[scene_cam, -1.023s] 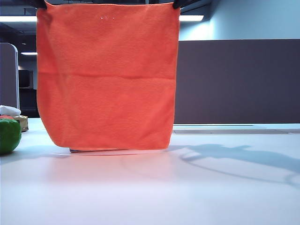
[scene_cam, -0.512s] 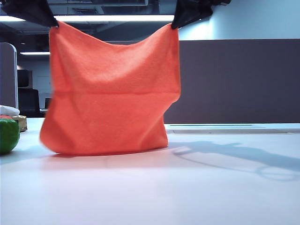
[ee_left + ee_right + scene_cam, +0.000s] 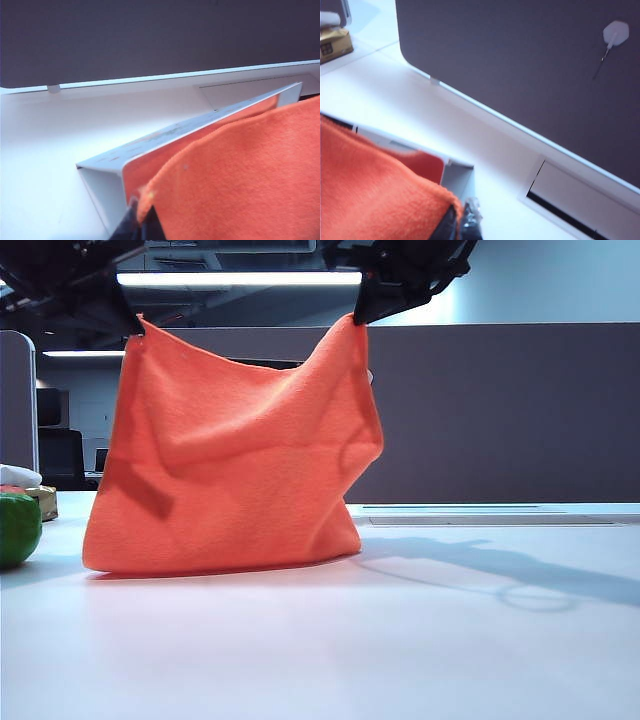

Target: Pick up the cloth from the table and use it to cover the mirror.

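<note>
Two top corners of the cloth [image 3: 230, 480] pinched tight: left pincer [image 3: 128, 325], right pincer [image 3: 362, 312]. Draped down onto the counter [image 3: 400, 640], mirror [image 3: 165, 137] right behind, top edge running pincer to pincer, roughly equally near both.

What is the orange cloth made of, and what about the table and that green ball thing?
The cloth looks like soft fuzzy fabric, probably microfibre: it sags and creases between the left gripper and right gripper. The table seems smooth hard white laminate with a faint sheen. The green round object is cut off, so its material is unclear.
</note>
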`<action>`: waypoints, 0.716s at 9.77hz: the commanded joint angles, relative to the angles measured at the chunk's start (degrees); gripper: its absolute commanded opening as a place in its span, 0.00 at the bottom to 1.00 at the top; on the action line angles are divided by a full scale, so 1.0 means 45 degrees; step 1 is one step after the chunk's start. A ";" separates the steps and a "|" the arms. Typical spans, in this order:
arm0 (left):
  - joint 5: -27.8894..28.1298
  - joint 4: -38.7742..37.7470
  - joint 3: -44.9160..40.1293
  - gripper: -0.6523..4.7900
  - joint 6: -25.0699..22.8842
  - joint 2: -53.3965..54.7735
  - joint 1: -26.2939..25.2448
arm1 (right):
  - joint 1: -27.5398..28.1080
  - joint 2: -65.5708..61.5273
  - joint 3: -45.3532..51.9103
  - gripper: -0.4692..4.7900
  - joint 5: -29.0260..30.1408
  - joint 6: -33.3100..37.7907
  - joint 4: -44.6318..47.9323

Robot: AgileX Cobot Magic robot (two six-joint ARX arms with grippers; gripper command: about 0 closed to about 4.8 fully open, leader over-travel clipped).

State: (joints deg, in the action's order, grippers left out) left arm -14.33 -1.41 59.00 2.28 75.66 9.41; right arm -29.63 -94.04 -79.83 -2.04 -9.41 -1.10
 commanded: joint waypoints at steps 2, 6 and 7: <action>0.0651 0.1195 0.0058 0.11 0.0083 0.0029 0.0019 | 0.0005 -0.0024 -0.0068 0.09 -0.0204 -0.0024 0.0996; 0.1724 0.1418 0.0058 0.11 0.0257 0.0053 0.0015 | 0.0204 -0.0019 -0.0083 0.09 -0.0738 -0.0369 0.1690; 0.1729 0.1540 0.0058 0.11 0.0262 0.0078 0.0015 | 0.0272 -0.0034 -0.0083 0.09 -0.0748 -0.0369 0.1685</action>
State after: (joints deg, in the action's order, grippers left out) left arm -6.83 3.77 59.02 3.31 76.09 9.39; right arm -28.77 -94.61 -79.88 -4.97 -11.03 5.32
